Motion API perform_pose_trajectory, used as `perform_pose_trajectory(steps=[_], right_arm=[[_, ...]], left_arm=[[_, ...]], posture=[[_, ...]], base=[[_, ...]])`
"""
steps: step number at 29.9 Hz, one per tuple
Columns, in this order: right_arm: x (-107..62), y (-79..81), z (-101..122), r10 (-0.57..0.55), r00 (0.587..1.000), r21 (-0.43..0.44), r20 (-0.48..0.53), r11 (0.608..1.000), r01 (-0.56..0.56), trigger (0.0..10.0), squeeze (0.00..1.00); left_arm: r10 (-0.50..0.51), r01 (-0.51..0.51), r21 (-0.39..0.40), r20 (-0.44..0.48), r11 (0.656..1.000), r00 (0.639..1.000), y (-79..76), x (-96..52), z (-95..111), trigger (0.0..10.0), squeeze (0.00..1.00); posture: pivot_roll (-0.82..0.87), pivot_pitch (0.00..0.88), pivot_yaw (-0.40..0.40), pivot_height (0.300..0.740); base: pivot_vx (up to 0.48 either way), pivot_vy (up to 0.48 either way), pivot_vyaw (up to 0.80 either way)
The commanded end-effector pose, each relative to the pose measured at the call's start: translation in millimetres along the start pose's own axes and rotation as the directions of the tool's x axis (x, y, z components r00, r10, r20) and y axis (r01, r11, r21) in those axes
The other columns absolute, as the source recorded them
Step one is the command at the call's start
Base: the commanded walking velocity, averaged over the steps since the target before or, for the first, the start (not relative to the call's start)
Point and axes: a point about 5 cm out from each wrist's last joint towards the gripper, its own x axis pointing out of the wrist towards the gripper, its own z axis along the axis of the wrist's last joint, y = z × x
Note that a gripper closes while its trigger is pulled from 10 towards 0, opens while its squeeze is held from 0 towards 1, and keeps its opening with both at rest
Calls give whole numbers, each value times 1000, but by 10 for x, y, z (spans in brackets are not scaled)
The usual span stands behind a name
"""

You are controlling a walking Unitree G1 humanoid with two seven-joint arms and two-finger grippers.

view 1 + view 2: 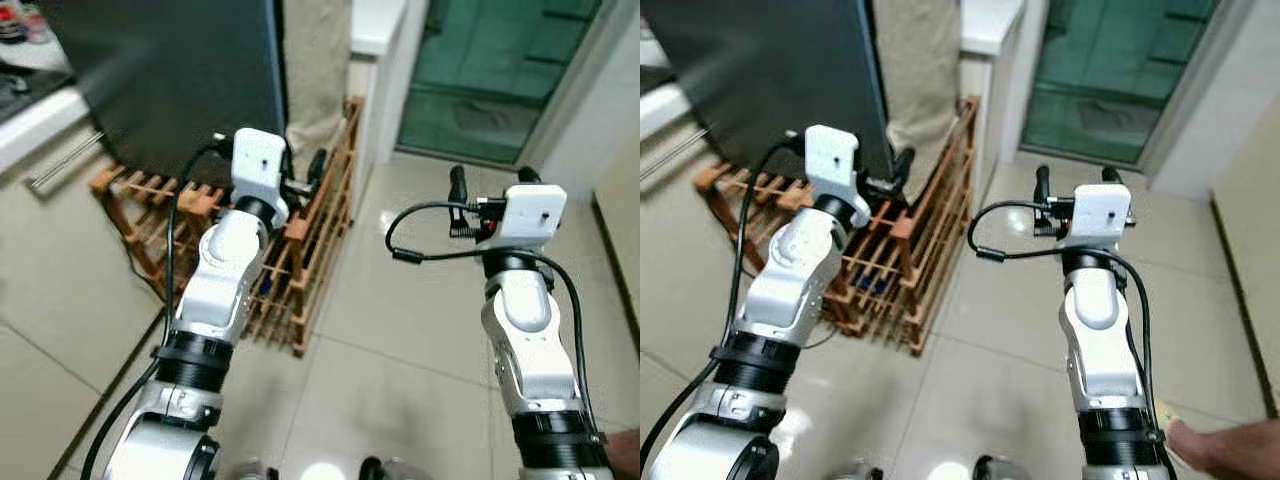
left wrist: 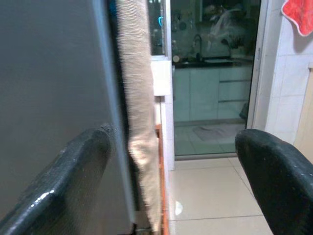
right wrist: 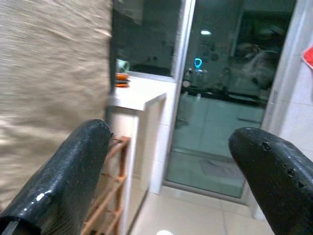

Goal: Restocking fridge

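At nine to eleven o'clock of our head view: counter edge with a metal bar handle [image 1: 62, 163], partly blurred. At eleven to twelve: the dark fridge [image 1: 180, 80], its flat side facing us. Below it, a wooden rack [image 1: 300, 250] on the tiled floor [image 1: 400, 340]. Behind the rack, a beige cloth [image 2: 139, 147] hanging against the fridge's edge.

Our left gripper [image 2: 176, 176], raised at ten o'clock beside the fridge's edge, fingers spread wide, nothing held.

At one o'clock: a green-tinted glass door [image 1: 495, 70].

Our right gripper [image 3: 168, 181], raised at two o'clock over the floor, fingers likewise wide apart, empty.

At five o'clock, right eye view: a person's hand [image 1: 1225, 450], possibly touching our right arm.
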Motion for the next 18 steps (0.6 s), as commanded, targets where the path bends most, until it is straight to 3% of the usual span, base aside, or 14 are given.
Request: perform_pose_trajectory(steps=[1,5,7,9,10,12,18], right_arm=[[-3,24,20,11,1000,1,17,1000,-11,10000,271],[-3,13,17,7,1000,-1,17,1000,-7,10000,271],[-4,6,16,4,1000,-1,17,1000,-4,10000,275],[-9,-53,48,-34,999,24,37,999,34,10000,271],[-9,-53,48,-34,999,24,37,999,34,10000,271],[-73,-192,39,-113,993,49,39,993,111,10000,278],[-216,-283,-83,-144,989,41,-21,989,145,10000,278]], left_arm=[[-4,4,14,3,1000,1000,27,-2,15,10000,0],[-13,13,0,3,1000,1000,7,8,16,10000,0],[-20,20,2,-4,1000,1000,-7,12,12,10000,0],[13,-19,-125,-46,992,999,-6,23,-39,10000,0],[13,-19,-125,-46,992,999,-6,23,-39,10000,0],[54,-77,-217,-112,973,992,-15,-29,-169,10000,0],[40,-67,-193,-142,979,989,-113,-121,-275,10000,0]], posture=[[-113,67,9,732],[-115,64,13,732],[-115,62,13,732],[-115,60,14,732],[-115,60,14,732],[-118,59,15,732],[-122,64,18,732]], base=[[0,454,0],[0,442,0],[0,0,0],[0,0,0],[0,0,0],[0,0,0],[0,0,0]])
